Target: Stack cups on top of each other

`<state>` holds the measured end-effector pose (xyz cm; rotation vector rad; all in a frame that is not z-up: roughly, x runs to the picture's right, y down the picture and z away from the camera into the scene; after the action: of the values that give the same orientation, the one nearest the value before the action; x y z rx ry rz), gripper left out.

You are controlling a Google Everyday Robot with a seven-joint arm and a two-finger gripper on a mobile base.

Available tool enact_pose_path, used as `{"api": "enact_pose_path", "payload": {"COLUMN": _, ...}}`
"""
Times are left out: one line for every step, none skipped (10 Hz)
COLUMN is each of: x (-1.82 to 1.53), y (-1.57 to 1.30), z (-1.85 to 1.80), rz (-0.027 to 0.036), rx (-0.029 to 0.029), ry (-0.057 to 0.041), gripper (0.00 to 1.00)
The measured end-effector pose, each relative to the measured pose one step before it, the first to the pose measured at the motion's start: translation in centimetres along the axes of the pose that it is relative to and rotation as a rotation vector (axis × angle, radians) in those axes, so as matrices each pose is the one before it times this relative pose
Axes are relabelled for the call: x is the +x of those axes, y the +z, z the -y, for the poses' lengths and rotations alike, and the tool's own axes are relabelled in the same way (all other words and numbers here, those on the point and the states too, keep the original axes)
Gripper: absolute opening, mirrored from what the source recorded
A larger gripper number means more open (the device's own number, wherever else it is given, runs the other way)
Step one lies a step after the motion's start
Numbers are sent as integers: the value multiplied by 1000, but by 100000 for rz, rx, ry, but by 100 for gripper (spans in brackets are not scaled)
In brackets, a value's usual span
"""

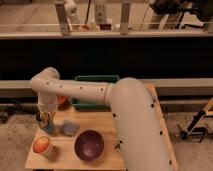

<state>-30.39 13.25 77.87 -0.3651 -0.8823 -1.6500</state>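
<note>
The camera view looks down on a small wooden table (pixel 107 120) that stands before a long dark wall. The robot's thick white arm (pixel 132 125) rises from the lower right, reaches left over the table, bends at an elbow and drops straight down to the table's left edge. The gripper (pixel 45 120) hangs there, low over the table top. I cannot tell whether it is open or closed.

A blue cup with a dark rim (pixel 39 118) sits right at the gripper, partly hidden by it.

A grey lump (pixel 70 128) lies just to the right of the blue cup. A wide purple bowl (pixel 89 145) stands near the front edge. What looks like an orange and white cup (pixel 42 146) stands at the front left corner, apart from the blue cup.

A green bin (pixel 96 79) sits at the back behind the arm, with something orange (pixel 62 100) just to its left.
</note>
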Motion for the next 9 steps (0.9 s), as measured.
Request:
{"api": "enact_pose_path", "payload": {"x": -20, "y": -11, "z": 23, "rz": 71, "rx": 123, "ry": -15, "gripper": 80}}
{"api": "enact_pose_path", "payload": {"x": -32, "y": 20, "z": 34, "rz": 149, "rx": 159, "ry": -16, "gripper": 80}}
{"api": "enact_pose_path", "payload": {"x": -25, "y": 30, "z": 15, "rz": 144, "rx": 109, "ry": -87, "gripper": 80}}
{"api": "enact_pose_path", "payload": {"x": -9, "y": -10, "z": 81, "rz": -44, "rx": 440, "ry": -59, "gripper": 80}}
{"api": "enact_pose_path", "payload": {"x": -64, "y": -66, "z": -75, "rz": -725, "rx": 868, "ry": -81, "gripper": 80}}
{"api": "enact_pose_path", "payload": {"x": -4, "y": -184, "z": -270, "rz": -770, "rx": 1273, "ry": 266, "gripper": 80}}
{"api": "enact_pose_path", "payload": {"x": -85, "y": -13, "z": 69, "rz": -110, "rx": 680, "ry": -345, "gripper": 80}}
{"api": "enact_pose_path", "payload": {"x": 3, "y": -89, "z": -165, "rz": -188, "rx": 380, "ry": 177, "gripper": 80}}
{"api": "enact_pose_path", "payload": {"x": 25, "y": -14, "z": -99, "rz": -44, "rx": -11, "ry": 146, "gripper": 80}}
